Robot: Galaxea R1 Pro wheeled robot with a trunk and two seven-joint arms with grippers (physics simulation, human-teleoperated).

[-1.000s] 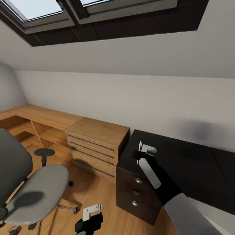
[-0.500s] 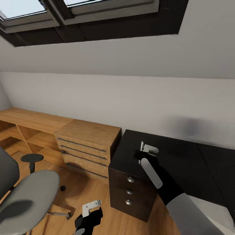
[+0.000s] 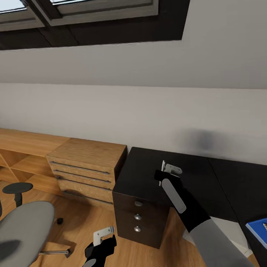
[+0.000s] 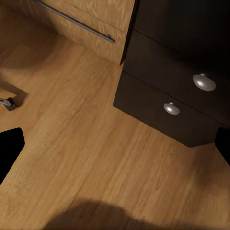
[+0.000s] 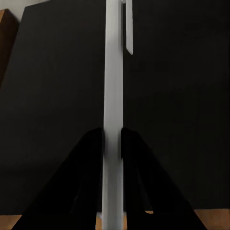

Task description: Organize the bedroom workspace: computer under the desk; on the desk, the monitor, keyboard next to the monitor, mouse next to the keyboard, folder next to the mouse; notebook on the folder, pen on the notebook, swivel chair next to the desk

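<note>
My right gripper hovers over the left end of the black desk and is shut on the pen, a thin white stick running up between the dark fingers. The pen's tip pokes up beside the gripper in the head view. A corner of the blue folder lies on the desk at the lower right. The grey swivel chair stands on the floor at the lower left. My left gripper hangs low over the wood floor, open, its fingers wide apart and holding nothing.
A light-wood drawer chest stands against the desk's left end, with low wooden shelving beyond it. The desk's black drawers have round silver knobs. A sloped ceiling with skylights hangs overhead.
The whole picture has slid left, so the camera turned right. The chair is now mostly out of frame and the folder's corner has come into view. Both arms look unchanged.
</note>
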